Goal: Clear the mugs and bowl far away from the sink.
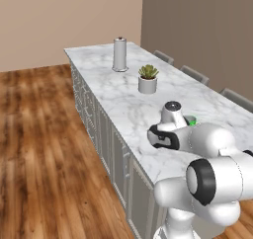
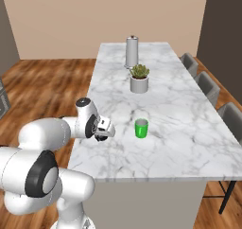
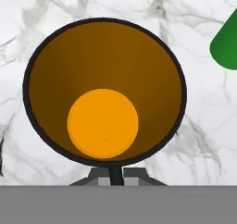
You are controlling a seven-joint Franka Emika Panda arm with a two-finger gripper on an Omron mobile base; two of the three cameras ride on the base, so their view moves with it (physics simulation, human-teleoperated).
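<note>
- Black mug [image 3: 104, 91] sits directly under the gripper [image 3: 111, 172], its rim at the fingertips, seemingly pinched for carrying.
- Green mug [image 2: 141, 128] stands on the desk [image 2: 189, 128], beside it.
</note>
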